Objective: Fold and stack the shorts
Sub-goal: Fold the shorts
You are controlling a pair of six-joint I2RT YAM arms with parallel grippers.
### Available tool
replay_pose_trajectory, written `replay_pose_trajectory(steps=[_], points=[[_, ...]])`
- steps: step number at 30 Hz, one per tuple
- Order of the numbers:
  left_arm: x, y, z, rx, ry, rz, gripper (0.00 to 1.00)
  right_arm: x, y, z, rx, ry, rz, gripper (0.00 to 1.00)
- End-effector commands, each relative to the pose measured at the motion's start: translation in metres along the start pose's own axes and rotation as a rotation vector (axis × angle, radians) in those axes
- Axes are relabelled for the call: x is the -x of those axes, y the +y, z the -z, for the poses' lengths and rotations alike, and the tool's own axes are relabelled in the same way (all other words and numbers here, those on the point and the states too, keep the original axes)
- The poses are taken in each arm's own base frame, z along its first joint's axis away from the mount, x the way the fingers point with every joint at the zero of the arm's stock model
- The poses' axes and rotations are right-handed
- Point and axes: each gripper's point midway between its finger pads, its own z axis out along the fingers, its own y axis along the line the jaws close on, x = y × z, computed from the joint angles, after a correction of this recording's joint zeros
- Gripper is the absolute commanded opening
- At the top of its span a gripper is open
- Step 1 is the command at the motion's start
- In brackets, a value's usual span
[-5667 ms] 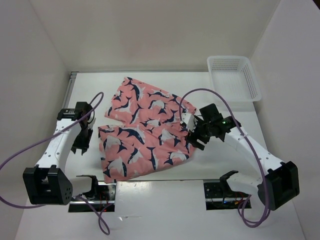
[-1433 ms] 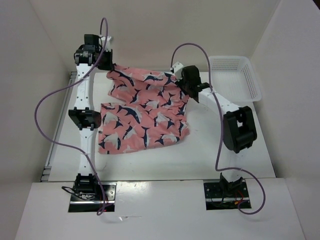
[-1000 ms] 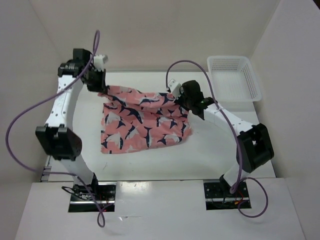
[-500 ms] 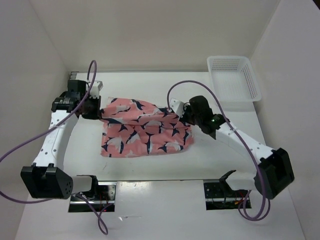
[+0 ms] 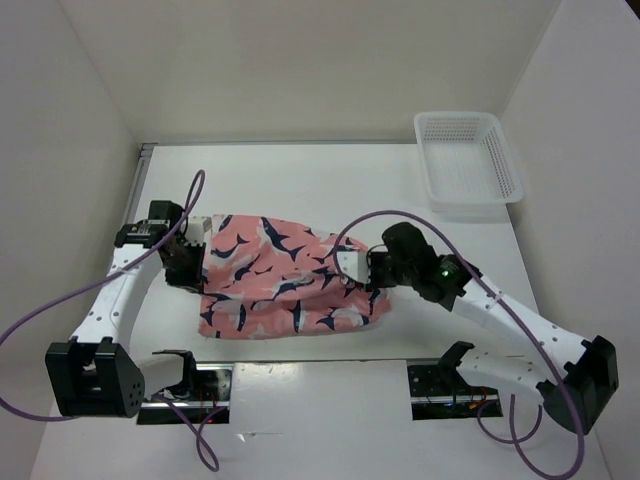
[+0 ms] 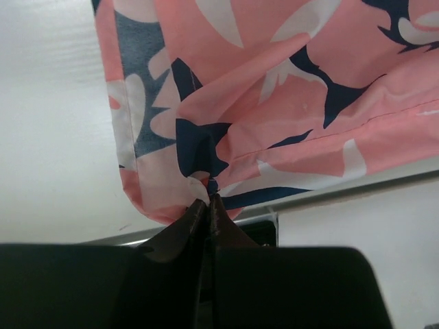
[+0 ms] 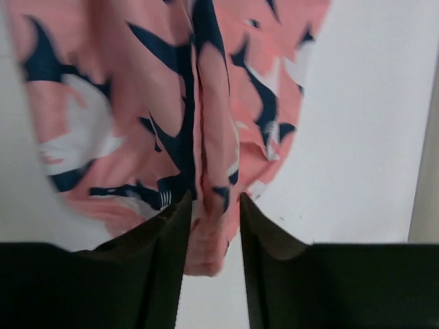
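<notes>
The white bench (image 5: pixel 300 180) carries the shorts (image 5: pixel 280 280) near its near-left middle: a doubled-over, rumpled salmon band printed with navy and white fish, its edges uneven. The step in hand looks like setting down a fold. The left gripper (image 5: pixel 190 263) has its fingers (image 6: pixel 182 229) pinching the left corner. The right gripper (image 5: pixel 367 272) has its fingers (image 7: pixel 168 233) spread around the right fold. Next, probably, both let go fully, lift clear, and fold the shorts across.

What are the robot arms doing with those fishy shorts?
Two robot arms are folding the shorts on the table. The shorts lie doubled over between them. The left gripper pinches the left edge. The right gripper is at the right edge, jaws apart, with cloth between them. A basket sits in the far right corner.
</notes>
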Motion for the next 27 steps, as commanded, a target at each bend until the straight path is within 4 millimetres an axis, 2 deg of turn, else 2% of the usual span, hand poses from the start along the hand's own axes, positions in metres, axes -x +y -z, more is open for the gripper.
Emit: replay_pose_trajectory(steps=[1, 3, 5, 8, 11, 13, 14, 16, 17, 18, 20, 21, 22, 23, 24, 25, 26, 27], points=[[-0.029, -0.006, 0.000, -0.021, 0.117, 0.007, 0.10, 0.014, 0.051, 0.013, 0.167, -0.037, 0.067, 0.42], [-0.029, -0.006, 0.000, -0.021, 0.117, 0.007, 0.12, 0.026, 0.071, 0.020, 0.219, -0.069, 0.112, 0.59], [-0.031, -0.011, -0.004, -0.037, 0.141, -0.013, 0.15, 0.030, 0.092, 0.030, 0.289, -0.073, 0.156, 0.62], [-0.037, -0.011, -0.004, -0.023, 0.176, -0.030, 0.18, 0.036, 0.094, 0.037, 0.293, -0.085, 0.179, 0.64], [-0.043, -0.009, -0.003, 0.007, 0.202, -0.054, 0.25, 0.046, 0.067, 0.026, 0.164, -0.085, 0.128, 0.64], [-0.045, -0.012, -0.002, -0.004, 0.213, -0.062, 0.27, 0.046, 0.064, 0.010, 0.161, -0.051, 0.089, 0.64], [-0.045, -0.014, -0.002, -0.006, 0.214, -0.071, 0.31, 0.050, 0.050, 0.005, 0.121, -0.057, 0.026, 0.64], [-0.043, -0.014, -0.001, 0.002, 0.207, -0.083, 0.37, 0.053, 0.043, -0.011, 0.137, -0.057, -0.045, 0.64], [-0.039, -0.013, 0.001, 0.021, 0.207, -0.096, 0.44, 0.058, 0.033, -0.017, 0.113, -0.078, -0.081, 0.64], [-0.039, -0.009, 0.002, 0.051, 0.209, -0.109, 0.48, 0.057, 0.016, -0.020, 0.079, -0.078, -0.175, 0.64], [-0.044, 0.007, 0.003, 0.150, 0.234, -0.139, 0.54, 0.049, 0.003, -0.035, 0.083, -0.066, -0.279, 0.64], [-0.047, 0.023, 0.008, 0.246, 0.254, -0.150, 0.56, 0.049, -0.013, -0.037, 0.049, -0.081, -0.330, 0.64], [-0.053, 0.030, 0.010, 0.282, 0.280, -0.154, 0.61, 0.032, -0.031, -0.037, 0.005, -0.063, -0.434, 0.64], [-0.061, 0.033, 0.017, 0.303, 0.305, -0.157, 0.63, 0.021, -0.036, -0.043, 0.000, -0.047, -0.490, 0.64], [-0.061, 0.031, 0.022, 0.293, 0.301, -0.156, 0.64, 0.016, -0.051, -0.045, -0.041, -0.054, -0.539, 0.64], [-0.051, 0.028, 0.027, 0.280, 0.263, -0.141, 0.67, -0.003, -0.063, -0.045, -0.080, -0.031, -0.635, 0.62], [-0.045, 0.024, 0.029, 0.262, 0.241, -0.139, 0.67, -0.017, -0.063, -0.055, -0.078, 0.002, -0.690, 0.62], [-0.031, 0.024, 0.027, 0.246, 0.191, -0.115, 0.70, -0.025, -0.067, -0.059, -0.084, 0.019, -0.737, 0.62]])
